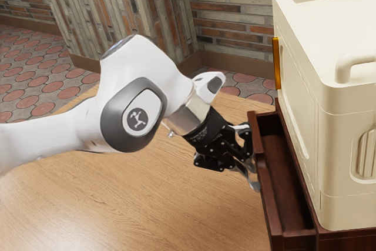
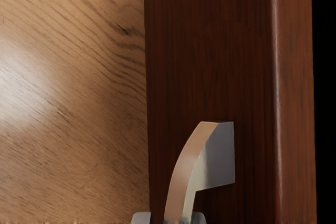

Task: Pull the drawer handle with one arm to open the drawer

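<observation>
Well, exterior view shows drawer (image 1: 272, 216) open, wrist view curved handle (image 2: 182, 169).

Box (image 1: 301, 98) atop cab (image 1: 346, 241) w/ drwr (image 1: 269, 204)

Arm-side cam pos.: ext. view, off the side of the arm (image 1: 44, 136), above tabletop (image 1: 117, 204) ht.
Arm-side cam facing: obliquely down, across table twd. brick wall (image 1: 229, 19) & tiled floor (image 1: 35, 74) in bkgd.
Arm-side cam dist.: mid; arm cut off at ext. view's L edge, cream case (image 1: 299, 86) at its R edge.
Wrist cam pos.: on arm's end, v. close to handle (image 2: 181, 174).
Wrist cam facing: twd. drawer front (image 2: 210, 51) w/ tabletop beyond.
Drawer/tabletop overlap: both views incl. pt. of drawer front + tabletop.
</observation>
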You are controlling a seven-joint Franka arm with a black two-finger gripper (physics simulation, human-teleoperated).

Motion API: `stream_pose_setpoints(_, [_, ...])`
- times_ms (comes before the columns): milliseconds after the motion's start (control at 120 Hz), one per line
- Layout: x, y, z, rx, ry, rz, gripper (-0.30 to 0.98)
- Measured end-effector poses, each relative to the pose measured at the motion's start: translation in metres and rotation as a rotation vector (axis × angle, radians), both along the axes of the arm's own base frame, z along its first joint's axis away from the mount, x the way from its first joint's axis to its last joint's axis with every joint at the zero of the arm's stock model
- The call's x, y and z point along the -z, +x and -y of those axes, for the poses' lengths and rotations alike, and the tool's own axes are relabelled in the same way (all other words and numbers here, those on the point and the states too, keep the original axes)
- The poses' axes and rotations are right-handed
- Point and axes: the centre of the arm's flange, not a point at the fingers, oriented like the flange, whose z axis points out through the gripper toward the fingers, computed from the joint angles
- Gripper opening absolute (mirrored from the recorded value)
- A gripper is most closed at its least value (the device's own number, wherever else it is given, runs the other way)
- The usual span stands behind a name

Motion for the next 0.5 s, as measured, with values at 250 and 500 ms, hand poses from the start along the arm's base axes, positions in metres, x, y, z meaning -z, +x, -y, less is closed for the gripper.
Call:
stream_pose_setpoints(250, [0.002, -0.011, -0.002, 0.005, 0.012, -0.021, -0.03])
stream_pose_setpoints(500, [0.006, -0.022, -0.006, 0.006, 0.021, -0.041, -0.02])
